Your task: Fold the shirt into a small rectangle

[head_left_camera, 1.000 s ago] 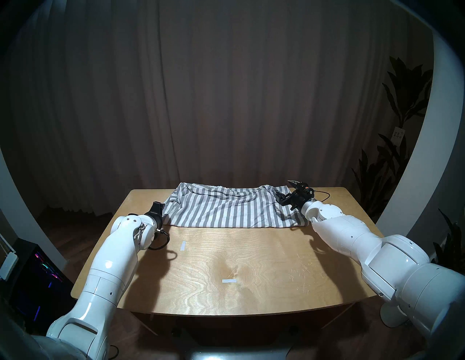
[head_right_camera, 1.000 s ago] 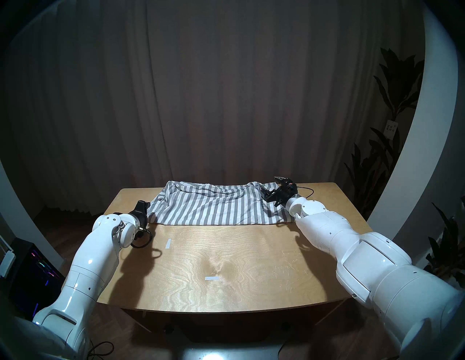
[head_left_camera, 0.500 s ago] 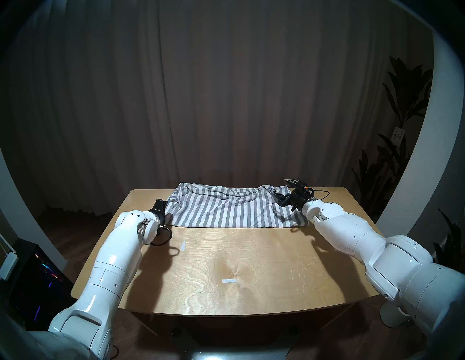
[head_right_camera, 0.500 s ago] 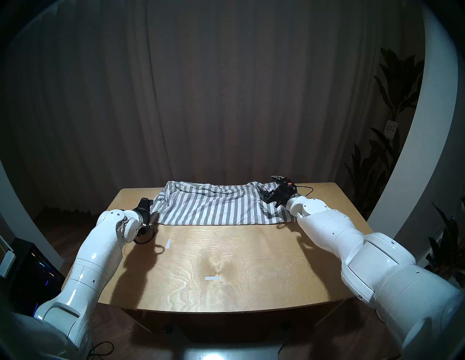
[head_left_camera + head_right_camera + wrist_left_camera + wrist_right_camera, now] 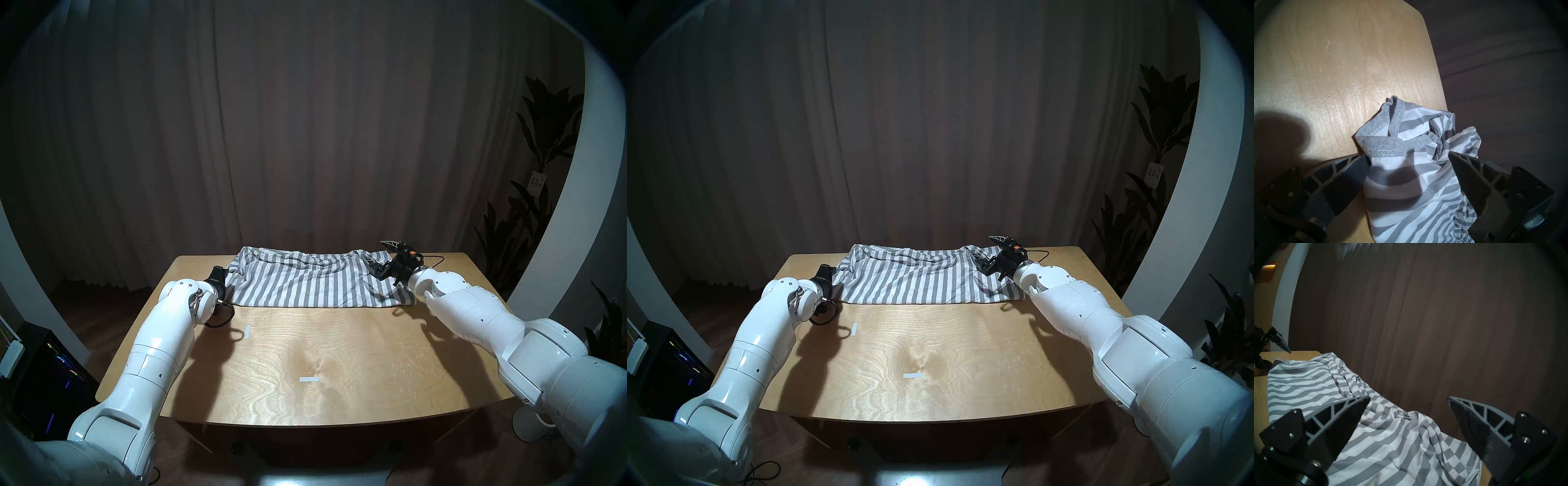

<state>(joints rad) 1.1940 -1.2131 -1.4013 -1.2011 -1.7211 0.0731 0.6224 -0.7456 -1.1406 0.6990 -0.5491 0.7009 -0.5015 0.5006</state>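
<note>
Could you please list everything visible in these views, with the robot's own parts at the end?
striped T-shirt: one, grey and white, rumpled along the table's far edge.
table: one, light wood, centre.
tape strips: two, white, on the bare tabletop.
curtain: one, dark brown, behind the table.
plants: dark green, far right.
left gripper: one, black, open around the shirt's bunched left end.
right gripper: one, black, open above the shirt's right end.
arms: two, white.

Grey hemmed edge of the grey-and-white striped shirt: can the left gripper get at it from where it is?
Probably yes: the open left gripper straddles the bunched shirt, its grey hem lies just past the fingertips, and nothing is between.
</note>
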